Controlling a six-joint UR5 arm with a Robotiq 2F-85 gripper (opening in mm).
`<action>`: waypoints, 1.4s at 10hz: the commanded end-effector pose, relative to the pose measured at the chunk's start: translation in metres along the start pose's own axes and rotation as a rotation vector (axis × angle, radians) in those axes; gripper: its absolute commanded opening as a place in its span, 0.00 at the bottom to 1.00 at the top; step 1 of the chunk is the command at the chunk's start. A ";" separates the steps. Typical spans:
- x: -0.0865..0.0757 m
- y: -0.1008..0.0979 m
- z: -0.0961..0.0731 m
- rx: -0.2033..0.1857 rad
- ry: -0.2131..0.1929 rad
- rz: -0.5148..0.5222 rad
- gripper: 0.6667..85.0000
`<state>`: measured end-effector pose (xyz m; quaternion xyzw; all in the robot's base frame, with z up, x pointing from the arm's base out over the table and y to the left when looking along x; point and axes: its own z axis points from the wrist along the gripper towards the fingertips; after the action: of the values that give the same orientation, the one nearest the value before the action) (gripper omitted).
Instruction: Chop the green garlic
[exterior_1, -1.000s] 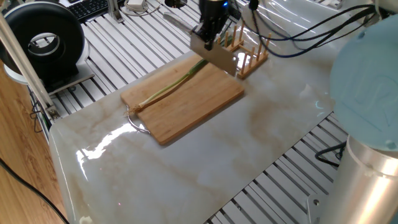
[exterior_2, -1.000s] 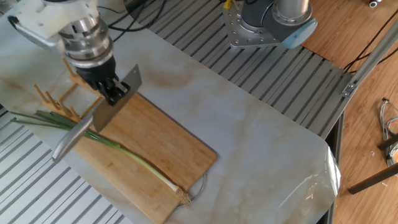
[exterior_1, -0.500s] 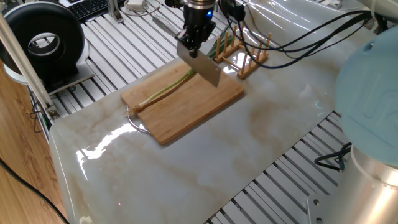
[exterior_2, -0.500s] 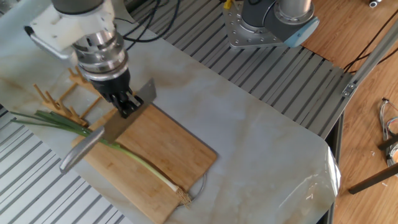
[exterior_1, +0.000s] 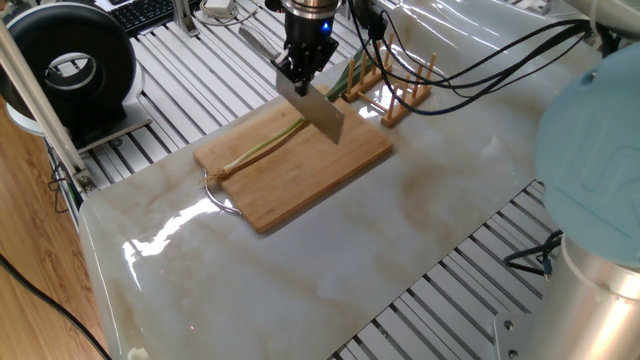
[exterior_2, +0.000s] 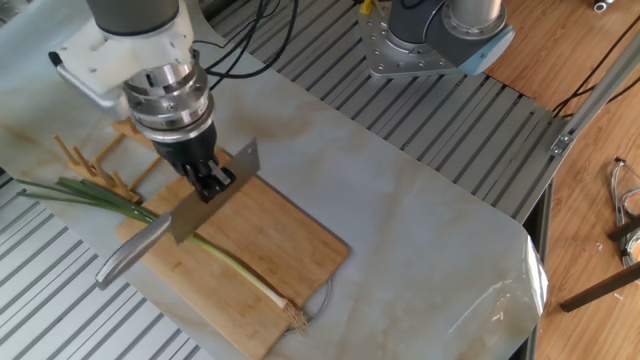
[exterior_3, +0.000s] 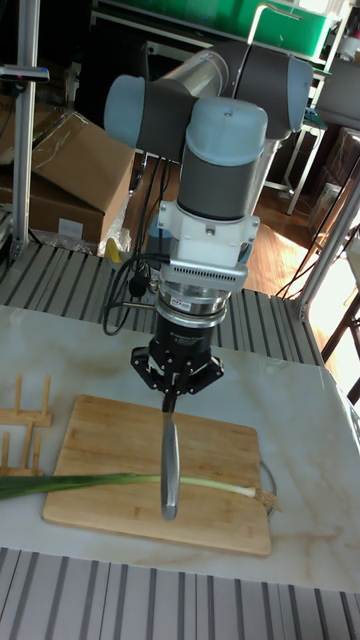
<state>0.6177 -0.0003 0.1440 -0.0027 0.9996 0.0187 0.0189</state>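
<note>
Since a second ago the gripper (exterior_2: 212, 181) has carried its knife (exterior_2: 180, 220) along the wooden cutting board (exterior_2: 270, 240), away from the rack end and nearer the board's middle. Taking the board as the landmark: the green garlic (exterior_2: 215, 256) lies lengthwise on it, pale rooted end at the corner by the board's wire handle (exterior_2: 320, 296), green leaves (exterior_2: 70, 190) running off the opposite end. Above the stalk, the knife is held crosswise to it; in the tall fixed view the handle (exterior_3: 169, 470) covers the stalk (exterior_3: 100, 483) about midway along the board (exterior_3: 110, 425). Whether the edge touches the stalk I cannot tell. The fingers are closed tight on the knife, with no gap showing. Beyond the board's leafy end stands a small wooden peg rack (exterior_1: 400, 90). Farther off, black cables (exterior_1: 480, 55) hang from the arm above the pale marbled tabletop (exterior_1: 400, 240).
</note>
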 end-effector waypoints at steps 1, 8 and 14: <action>0.015 -0.020 -0.001 0.066 0.071 -0.084 0.01; 0.003 0.013 -0.003 0.017 0.054 -0.104 0.01; -0.008 0.086 -0.005 -0.008 0.050 0.009 0.01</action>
<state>0.6202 0.0546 0.1502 -0.0252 0.9995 0.0144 -0.0079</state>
